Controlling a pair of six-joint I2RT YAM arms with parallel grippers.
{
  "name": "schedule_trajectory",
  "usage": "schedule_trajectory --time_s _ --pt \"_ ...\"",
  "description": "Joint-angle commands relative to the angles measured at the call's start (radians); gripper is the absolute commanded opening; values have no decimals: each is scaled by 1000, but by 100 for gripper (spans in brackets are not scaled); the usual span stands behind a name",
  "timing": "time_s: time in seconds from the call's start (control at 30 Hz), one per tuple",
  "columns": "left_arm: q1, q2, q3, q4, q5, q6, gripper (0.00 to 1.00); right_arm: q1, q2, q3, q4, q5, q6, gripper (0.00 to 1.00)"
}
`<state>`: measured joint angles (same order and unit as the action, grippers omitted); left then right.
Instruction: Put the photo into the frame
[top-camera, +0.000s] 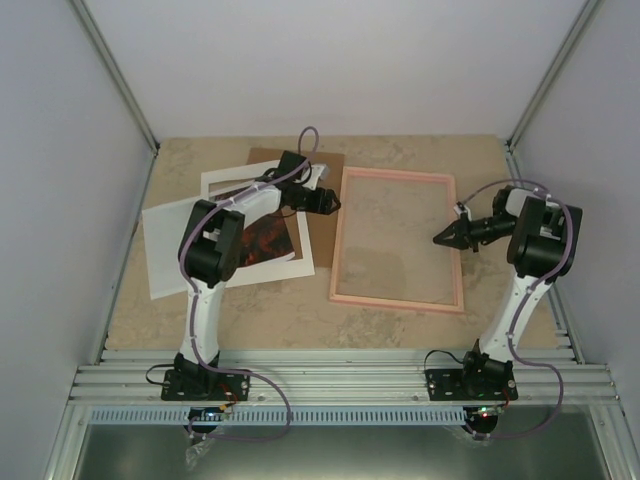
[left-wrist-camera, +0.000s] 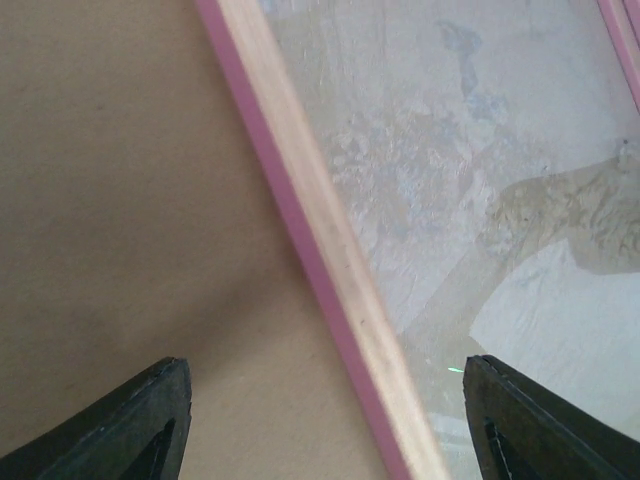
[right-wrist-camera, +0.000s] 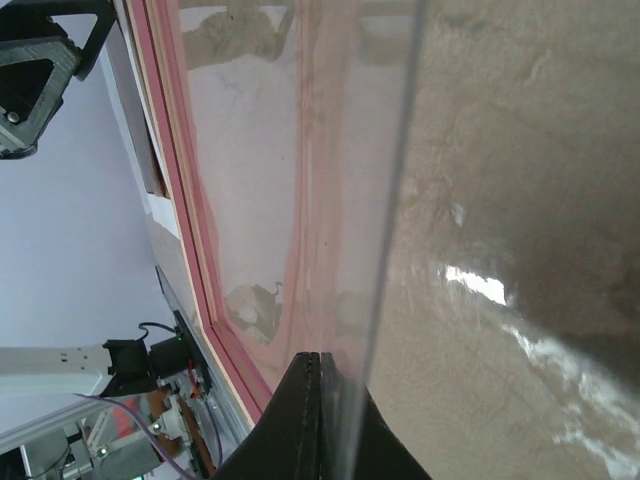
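The pink frame (top-camera: 398, 240) lies flat at the table's middle right, its clear pane showing the marble beneath. The photo (top-camera: 262, 240), red-orange on dark, lies left of it on white sheets, partly hidden under my left arm. My left gripper (top-camera: 330, 203) hangs over the frame's far left corner. In the left wrist view it (left-wrist-camera: 325, 430) is open and empty, straddling the frame's left rail (left-wrist-camera: 320, 250). My right gripper (top-camera: 440, 238) is at the frame's right rail. In the right wrist view it (right-wrist-camera: 320, 365) is shut, with a clear pane edge (right-wrist-camera: 400, 170) running just beside the fingers.
A brown backing board (top-camera: 322, 240) lies against the frame's left rail; it also shows in the left wrist view (left-wrist-camera: 110, 200). A white mat (top-camera: 225, 182) and a white sheet (top-camera: 170, 250) lie under and around the photo. Grey walls enclose the table.
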<state>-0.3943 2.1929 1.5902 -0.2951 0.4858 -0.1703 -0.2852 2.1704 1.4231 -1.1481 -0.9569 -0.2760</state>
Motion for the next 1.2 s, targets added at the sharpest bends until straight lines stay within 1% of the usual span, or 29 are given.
schedule_trajectory --time_s 0.0,0.1,0.17,0.37,0.57,0.77,0.9,1.17 --pt "-12 34 48 31 -42 -56 77 32 40 53 11 -47 18 0" --pt "-14 69 96 3 -91 -88 75 37 61 85 10 -50 23 1" --pt "-14 84 115 -5 -116 -101 69 39 69 96 6 -58 23 0" --pt "-18 100 114 -10 -158 -117 61 36 38 68 -32 -136 8 1" --pt "-18 100 109 -15 -171 -115 59 30 -6 47 -75 -167 -18 1" --pt "-18 102 111 -13 -181 -107 57 2 -3 46 -106 -181 -21 1" --pt "-18 108 116 -16 -189 -105 54 -2 -15 23 -133 -229 -28 1" --pt "-20 112 115 -21 -191 -104 52 -2 -1 3 -150 -262 -30 1"
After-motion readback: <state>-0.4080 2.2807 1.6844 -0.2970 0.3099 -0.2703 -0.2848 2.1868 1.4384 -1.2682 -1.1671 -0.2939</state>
